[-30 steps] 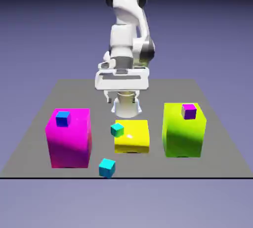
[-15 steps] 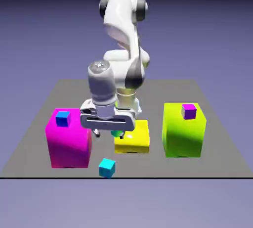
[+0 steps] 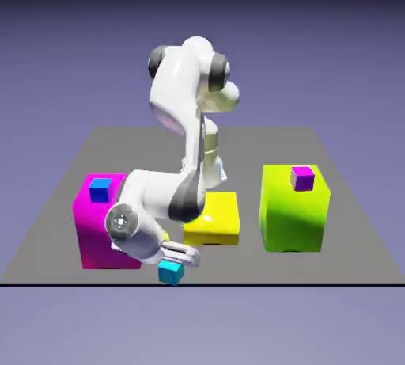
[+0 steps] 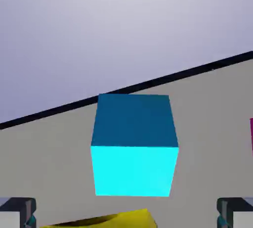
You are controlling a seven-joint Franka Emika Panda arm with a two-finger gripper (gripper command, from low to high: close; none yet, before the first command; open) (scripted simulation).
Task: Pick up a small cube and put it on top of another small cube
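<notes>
The arm bends low over the front edge of the grey worktop point(image 3: 332, 197), bringing the pincer point(image 3: 180, 256) down right at the small cyan cube point(image 3: 171, 271), which sits on the worktop near that front edge, just in front of the big magenta block point(image 3: 99, 233) and the big yellow block point(image 3: 212, 219). In the hand view the cyan cube point(image 4: 134, 145) fills the middle, centred between the two grey fingertips point(image 4: 17, 212) at the bottom corners; they stand wide apart, clear of the cube on both sides, so the pincer is wide and holds nothing. This looks like a lined-up approach for a grasp not yet made.

The cube rests flat and has no long axis; in the hand view its faces sit nearly square to the fingertips, which should suit a closing on opposite sides.

The small purple cube point(image 3: 301, 178) waits on top of the big lime-green block point(image 3: 293, 213), well apart towards the exterior view's right. A small blue cube point(image 3: 100, 190) sits on the magenta block.
</notes>
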